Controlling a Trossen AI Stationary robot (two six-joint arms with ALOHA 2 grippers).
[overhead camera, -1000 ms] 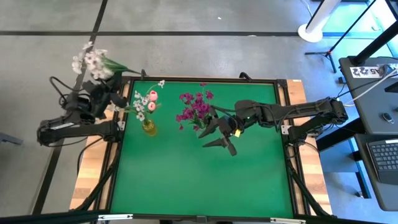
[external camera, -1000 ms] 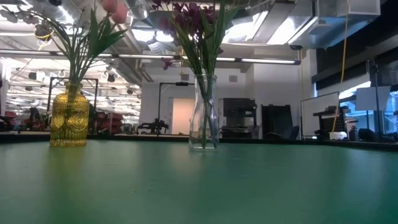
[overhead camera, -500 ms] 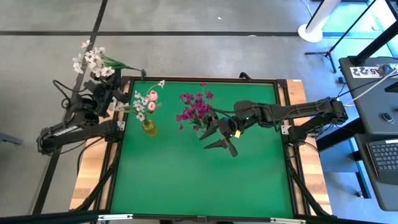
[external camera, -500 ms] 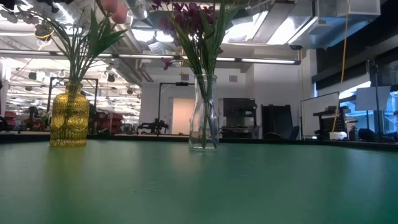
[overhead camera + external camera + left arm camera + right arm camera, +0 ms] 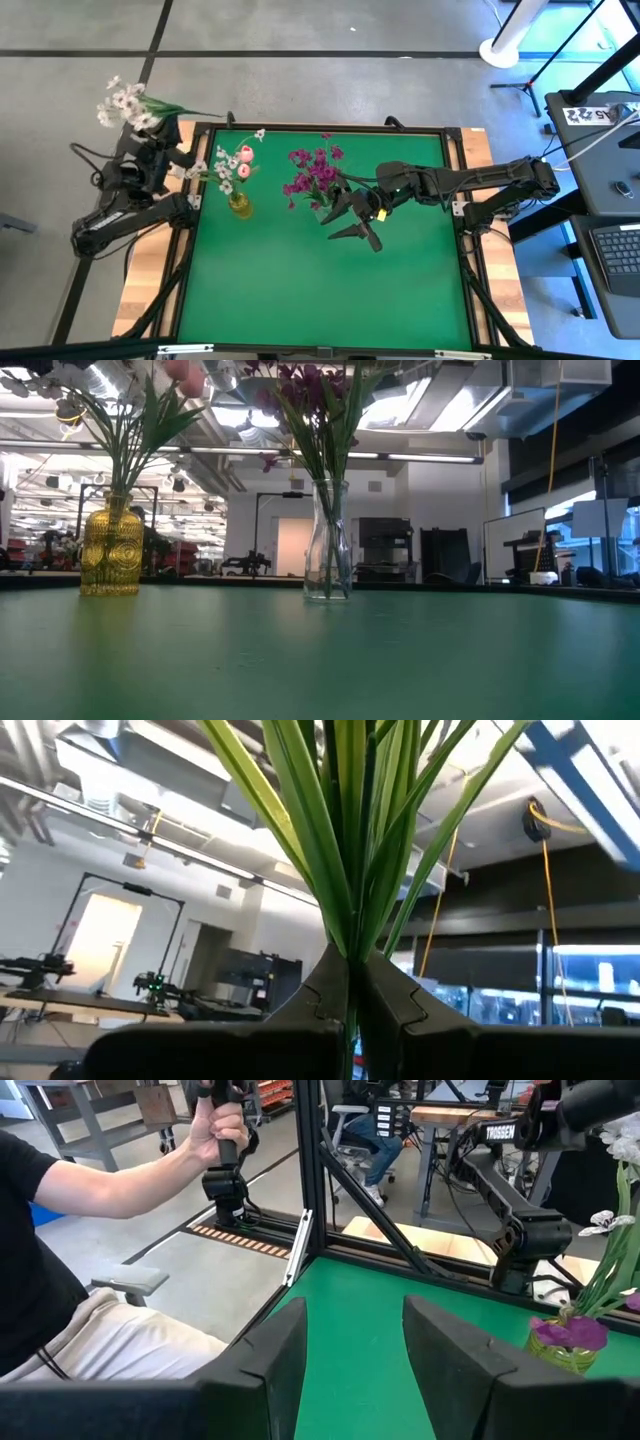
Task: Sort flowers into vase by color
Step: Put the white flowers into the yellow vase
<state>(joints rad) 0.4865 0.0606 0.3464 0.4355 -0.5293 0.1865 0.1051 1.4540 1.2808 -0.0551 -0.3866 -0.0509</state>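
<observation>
High view: left gripper [image 5: 150, 140] off table's far-left corner, pinching white sprig [image 5: 125, 100]; stems run back to fingers, heads point away from table. Yellow vase [image 5: 240, 205] with white and pink flowers [image 5: 232, 165] lies table-ward of your left gripper, nearer it than right. Right gripper [image 5: 355, 222] spread, empty, just beside clear vase holding purple flowers [image 5: 312, 175].

Low view: both vases upright, well apart; neither gripper visible.

Left wrist: fingers [image 5: 385, 1000] pressed on green stems, stems upright.

Right wrist: fingers [image 5: 455, 1345] apart, nothing between; person's hand [image 5: 225, 1120] beyond table.
</observation>
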